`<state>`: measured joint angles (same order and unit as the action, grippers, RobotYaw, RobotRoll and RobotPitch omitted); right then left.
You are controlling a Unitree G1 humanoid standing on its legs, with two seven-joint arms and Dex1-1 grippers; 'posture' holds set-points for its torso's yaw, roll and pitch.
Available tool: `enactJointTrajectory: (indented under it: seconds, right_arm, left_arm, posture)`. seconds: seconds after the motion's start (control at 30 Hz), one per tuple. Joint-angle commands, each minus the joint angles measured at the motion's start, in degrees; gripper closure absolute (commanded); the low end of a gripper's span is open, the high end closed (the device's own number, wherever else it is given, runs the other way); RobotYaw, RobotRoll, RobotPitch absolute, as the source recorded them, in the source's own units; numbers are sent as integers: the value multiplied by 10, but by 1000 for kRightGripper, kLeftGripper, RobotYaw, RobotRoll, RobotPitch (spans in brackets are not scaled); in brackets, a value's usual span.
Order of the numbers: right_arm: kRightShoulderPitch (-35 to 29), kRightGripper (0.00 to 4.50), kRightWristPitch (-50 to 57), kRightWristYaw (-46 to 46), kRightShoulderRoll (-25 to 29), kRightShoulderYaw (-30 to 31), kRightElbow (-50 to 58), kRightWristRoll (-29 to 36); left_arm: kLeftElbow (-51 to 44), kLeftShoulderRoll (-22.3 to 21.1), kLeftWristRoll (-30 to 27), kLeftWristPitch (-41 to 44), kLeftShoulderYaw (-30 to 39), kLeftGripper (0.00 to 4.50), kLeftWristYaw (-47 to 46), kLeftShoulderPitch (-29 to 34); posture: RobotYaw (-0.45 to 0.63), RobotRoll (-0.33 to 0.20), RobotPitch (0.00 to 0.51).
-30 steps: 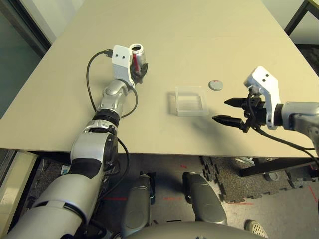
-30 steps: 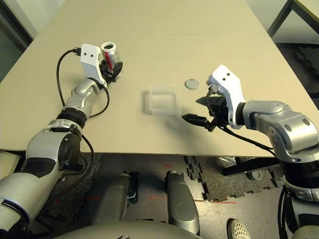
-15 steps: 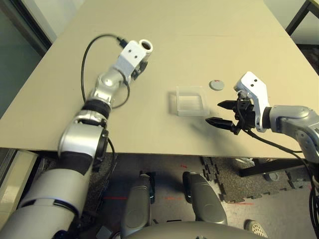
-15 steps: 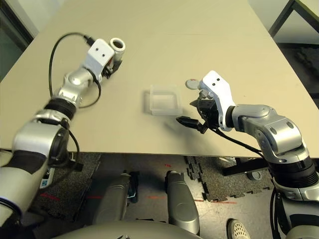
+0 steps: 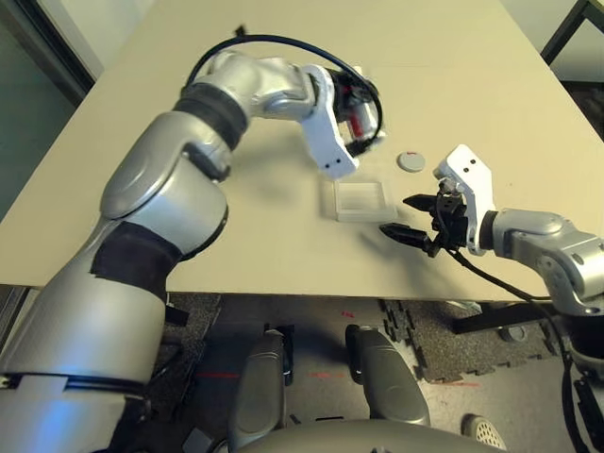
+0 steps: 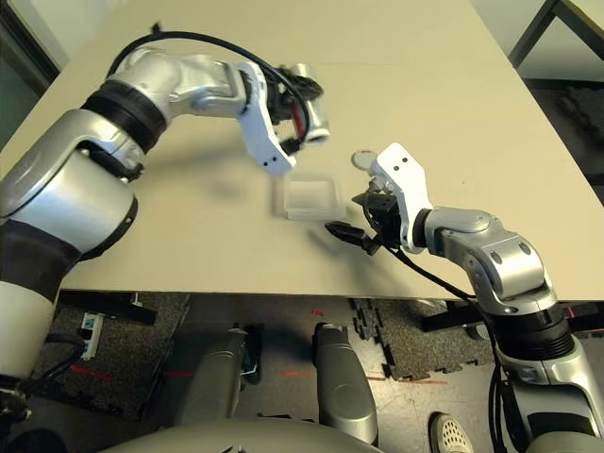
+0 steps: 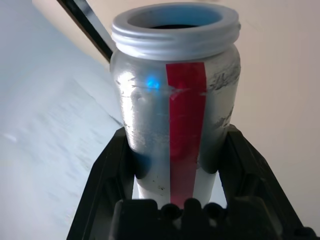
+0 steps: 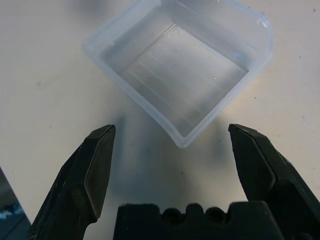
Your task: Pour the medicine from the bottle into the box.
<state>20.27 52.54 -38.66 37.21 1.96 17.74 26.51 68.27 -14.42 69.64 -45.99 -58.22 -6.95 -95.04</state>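
The left hand (image 7: 175, 200) clamps the uncapped bottle (image 6: 307, 113) above the box (image 6: 310, 198) mid-counter; the right hand (image 8: 177, 165) gapes wide beside it. Tipped off-centre, medicine could miss the box.

Beige table (image 5: 105, 175); clear box (image 5: 360, 199) resting on it; flat grey cap (image 5: 409, 161) nearby
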Motion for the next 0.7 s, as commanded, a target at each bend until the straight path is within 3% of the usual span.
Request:
enactJointTrajectory:
  seconds: [0.03, 0.27, 0.43, 0.5, 0.57, 0.7]
  right_arm:
    - [-11, 0, 2, 9, -2, -7, 8, 0]
    - [-9, 0, 5, 11, 1, -15, 10, 4]
    - [-1, 0, 5, 9, 0, -12, 2, 4]
    - [4, 0, 4, 5, 1, -9, -4, 3]
    - [8, 0, 3, 2, 2, -8, -8, 3]
    - [16, 0, 3, -5, 5, -5, -15, 2]
  left_arm:
    - [14, 9, 34, 16, -28, 1962, -49, -18]
    - [37, 7, 52, 17, -48, 1963, -81, -13]
    - [50, -1, 20, -2, -22, 1963, -49, 3]
    - [65, -7, -53, -22, 39, 1963, 11, 19]
    - [78, -3, -168, -24, 136, 1964, 127, 43]
    - [74, 8, -359, 49, 303, 1964, 318, 94]
  posture:
    - [-222, 0, 137]
    - [-216, 0, 138]
    - [-197, 0, 139]
    - [-189, 0, 138]
    - [-183, 0, 138]
    - [-170, 0, 141]
